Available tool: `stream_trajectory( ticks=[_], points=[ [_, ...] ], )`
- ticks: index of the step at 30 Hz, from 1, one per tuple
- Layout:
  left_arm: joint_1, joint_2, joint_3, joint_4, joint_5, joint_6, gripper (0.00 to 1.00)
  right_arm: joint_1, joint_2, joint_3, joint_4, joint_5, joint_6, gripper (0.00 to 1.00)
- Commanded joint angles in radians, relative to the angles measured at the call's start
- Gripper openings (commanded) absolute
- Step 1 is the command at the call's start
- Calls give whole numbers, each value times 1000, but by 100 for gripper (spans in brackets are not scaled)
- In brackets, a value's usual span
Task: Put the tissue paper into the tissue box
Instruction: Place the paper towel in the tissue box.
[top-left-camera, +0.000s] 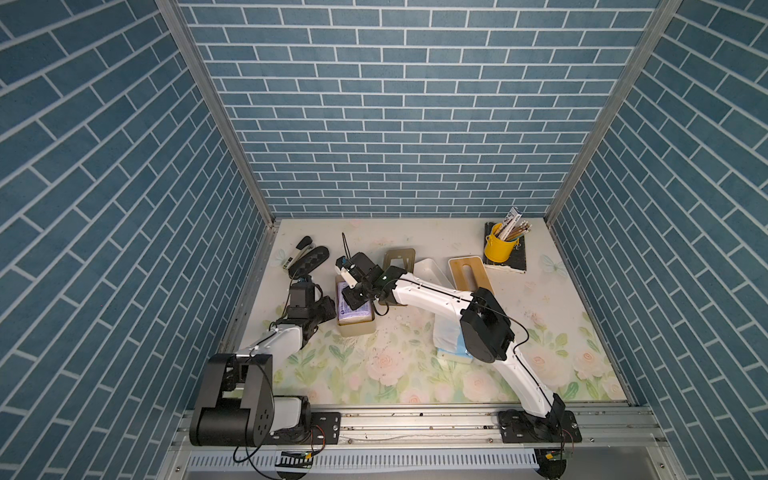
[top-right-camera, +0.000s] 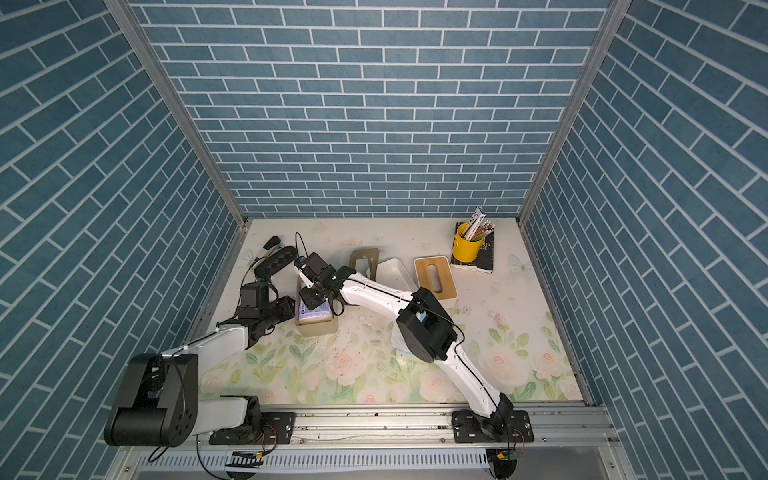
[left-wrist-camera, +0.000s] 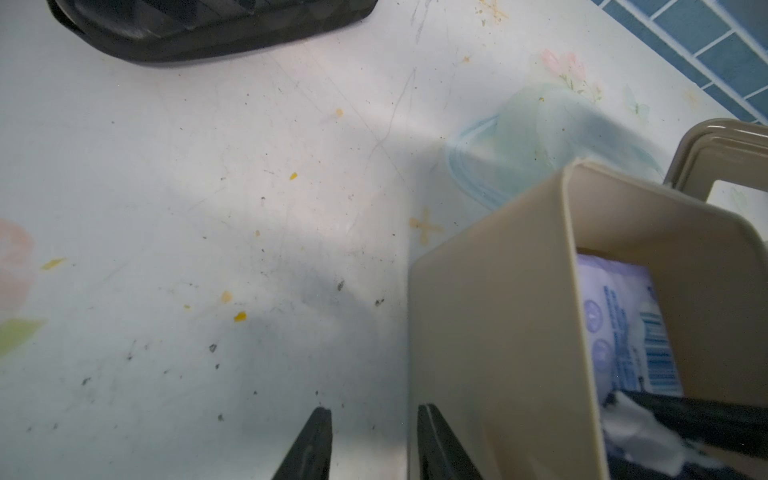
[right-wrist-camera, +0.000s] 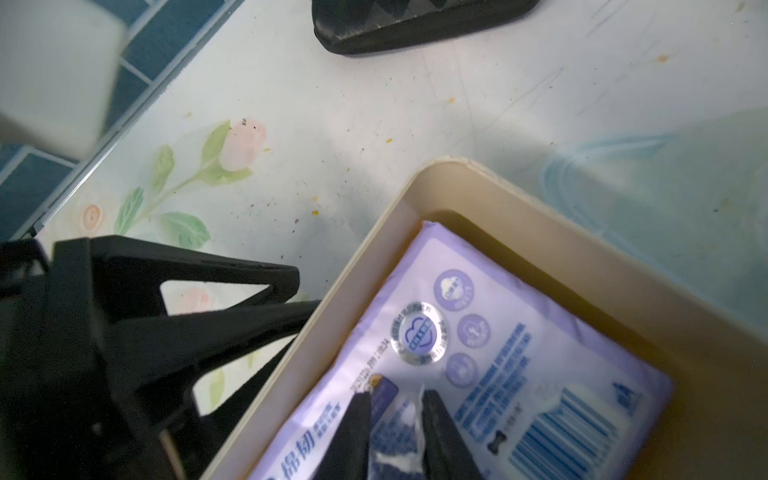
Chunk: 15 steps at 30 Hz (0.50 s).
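The purple tissue paper (top-left-camera: 356, 314) (top-right-camera: 316, 314) pack lies flat inside the open beige tissue box (top-left-camera: 357, 329) (top-right-camera: 319, 329) at the table's left middle. My right gripper (top-left-camera: 351, 297) (right-wrist-camera: 395, 395) reaches down into the box and is shut on a pinch of the tissue paper (right-wrist-camera: 478, 332) wrapper, with white tissue bunched between its jaws. My left gripper (top-left-camera: 327, 306) (left-wrist-camera: 374, 411) stands open just outside the tissue box (left-wrist-camera: 498, 311), on its left. One finger rests against the outer wall and only bare table shows between the jaws.
A black patterned case (top-left-camera: 309, 259) and a stapler (top-left-camera: 297, 251) lie behind the left gripper. A brown frame (top-left-camera: 399, 259), a white box (top-left-camera: 432, 270) and a slotted wooden lid (top-left-camera: 469, 272) stand to the right. A yellow pencil cup (top-left-camera: 496, 247) is at the back right. A blue-and-white pack (top-left-camera: 449, 340) lies under the right arm.
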Motion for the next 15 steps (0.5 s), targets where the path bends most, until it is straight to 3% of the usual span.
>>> stream_trajectory(
  ticks=[1, 7, 15],
  points=[
    [-15, 3, 0, 12, 5, -7, 39, 13, 41, 38, -57, -13, -14, 26],
    [-17, 17, 3, 22, 4, -7, 39, 15, 18, 12, -74, 4, -26, 26],
    [-31, 33, 4, 48, 11, 0, 46, 9, -277, -151, -16, 177, -66, 44]
  ],
)
